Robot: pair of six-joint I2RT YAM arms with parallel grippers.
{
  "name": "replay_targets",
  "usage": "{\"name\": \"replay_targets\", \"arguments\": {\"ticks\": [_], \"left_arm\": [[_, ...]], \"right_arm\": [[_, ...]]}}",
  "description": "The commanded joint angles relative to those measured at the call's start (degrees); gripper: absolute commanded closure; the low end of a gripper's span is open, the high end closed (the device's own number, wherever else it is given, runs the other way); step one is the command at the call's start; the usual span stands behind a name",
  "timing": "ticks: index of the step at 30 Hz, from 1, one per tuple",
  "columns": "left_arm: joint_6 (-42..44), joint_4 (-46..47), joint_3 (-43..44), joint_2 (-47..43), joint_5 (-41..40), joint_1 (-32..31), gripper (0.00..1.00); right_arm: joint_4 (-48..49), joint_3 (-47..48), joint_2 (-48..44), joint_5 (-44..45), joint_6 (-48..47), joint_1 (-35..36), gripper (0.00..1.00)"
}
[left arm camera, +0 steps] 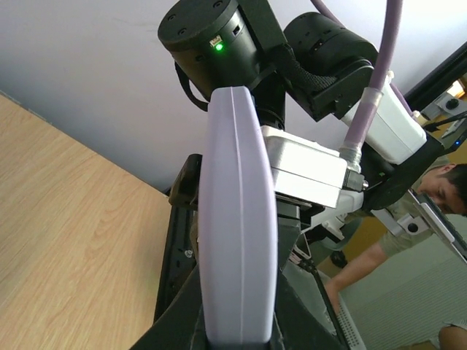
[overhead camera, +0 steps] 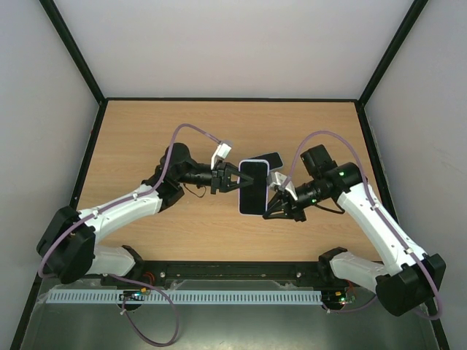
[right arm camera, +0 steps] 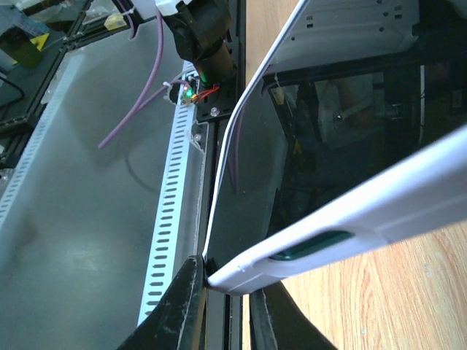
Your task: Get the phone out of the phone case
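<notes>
The phone (overhead camera: 253, 186), dark screen up, sits in a pale lavender phone case (overhead camera: 252, 212) and is held in the air over the middle of the wooden table (overhead camera: 146, 138). My left gripper (overhead camera: 232, 179) is shut on the case's left long edge. In the left wrist view the case's side (left arm camera: 237, 219) stands upright between my left gripper (left arm camera: 237, 332). My right gripper (overhead camera: 271, 204) is shut on the near right corner. The right wrist view shows that gripper (right arm camera: 228, 292) pinching the case corner (right arm camera: 233, 277), with the glass (right arm camera: 314, 146) above.
A dark flat thing (overhead camera: 268, 158) lies just beyond the phone's far right corner. A black rail (overhead camera: 233, 271) and a white slotted cable tray (overhead camera: 219, 297) run along the near edge. Black frame posts and pale walls close in the table.
</notes>
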Motion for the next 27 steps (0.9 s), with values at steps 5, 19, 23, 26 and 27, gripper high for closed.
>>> {"name": "replay_targets", "arguments": {"ticks": [5,19,23,26,27], "left_arm": [[-10.5,3.5,2.3,-0.4,0.6,-2.5,0.97],[-21.7,15.5,0.4,1.0,3.8,-2.6,0.97],[-22.8,16.6,0.4,1.6,4.2,-2.6,0.97],[-22.2,16.3,-0.2,1.2,3.9,-2.6,0.97],[-21.6,15.7,-0.5,0.9,3.8,-2.6,0.97]], "right_arm": [[5.8,-0.4,-1.8,7.9,-4.1,0.4,0.92],[13.1,-2.3,-1.3,8.8,1.7,0.4,0.96],[16.7,-3.0,-1.6,9.1,6.3,0.1,0.98],[20.4,-3.2,-2.0,8.0,11.9,-1.2,0.96],[22.1,-3.3,-2.1,7.3,14.6,-1.8,0.95]]}}
